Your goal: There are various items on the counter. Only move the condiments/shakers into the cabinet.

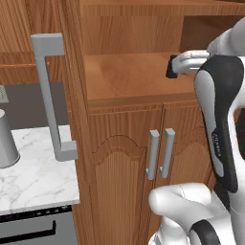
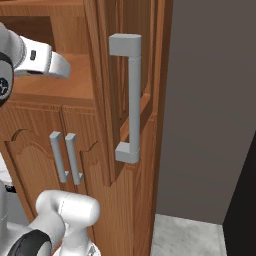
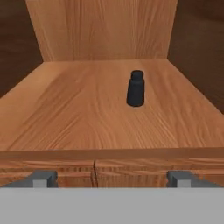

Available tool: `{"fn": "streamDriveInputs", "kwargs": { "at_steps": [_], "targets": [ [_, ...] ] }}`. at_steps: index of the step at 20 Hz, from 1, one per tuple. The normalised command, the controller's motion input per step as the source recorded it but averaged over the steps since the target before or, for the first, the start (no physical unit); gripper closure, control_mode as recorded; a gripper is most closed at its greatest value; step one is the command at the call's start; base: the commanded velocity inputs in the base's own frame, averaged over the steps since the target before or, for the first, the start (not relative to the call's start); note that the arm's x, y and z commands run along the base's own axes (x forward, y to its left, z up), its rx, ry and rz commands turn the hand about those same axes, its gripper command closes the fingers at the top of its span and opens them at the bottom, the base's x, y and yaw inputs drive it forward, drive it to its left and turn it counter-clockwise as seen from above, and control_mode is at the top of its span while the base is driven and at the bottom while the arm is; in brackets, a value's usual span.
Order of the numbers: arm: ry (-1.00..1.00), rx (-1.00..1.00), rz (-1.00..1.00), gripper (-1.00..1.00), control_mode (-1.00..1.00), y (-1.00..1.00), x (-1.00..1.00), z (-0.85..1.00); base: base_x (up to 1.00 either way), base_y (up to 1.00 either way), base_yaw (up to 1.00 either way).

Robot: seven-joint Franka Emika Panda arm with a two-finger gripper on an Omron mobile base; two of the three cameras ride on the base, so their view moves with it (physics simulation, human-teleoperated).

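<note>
Black shaker [image 3: 135, 89] stands upright on wooden shelf [image 3: 65, 118] inside cabinet [image 1: 129, 72], right of shelf centre, clear of back wall and front edge. Grey canister [image 1: 5, 141] at left on marble counter [image 1: 38, 177]. Tall door's long grey bar handle [image 1: 50, 95] right of canister. Claw [image 3: 112, 178] spread wide, empty, apart from shaker, short of shelf's front edge. Paired short grey handles [image 1: 160, 153] on low doors beneath shelf.

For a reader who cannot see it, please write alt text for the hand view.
A small black shaker stands upright on the wooden shelf inside the cabinet, ahead of the camera and clear of the open pincer. The cabinet's wooden back wall rises behind the shaker, and the shelf's front edge runs across the bottom of the view.
</note>
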Motion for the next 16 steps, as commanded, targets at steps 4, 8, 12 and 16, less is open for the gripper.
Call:
{"fn": "streamDriveInputs", "kwargs": {
  "at_steps": [4, 8, 12, 16],
  "targets": [
    [0.44, -0.01, 0.01, -1.00, -1.00, 0.04, -0.88, -0.28, 0.00, 0.00, 0.00],
    [0.27, -0.09, 0.00, -1.00, -1.00, 0.00, -0.52, -1.00, 0.00, 0.00, 0.00],
    [0.03, -0.04, 0.01, -1.00, -1.00, 0.00, -0.17, -0.83, 0.00, 0.00, 0.00],
    [0.00, 0.00, 0.03, -1.00, -1.00, 0.00, -0.02, -0.57, 0.00, 0.00, 0.00]
  ]
}}
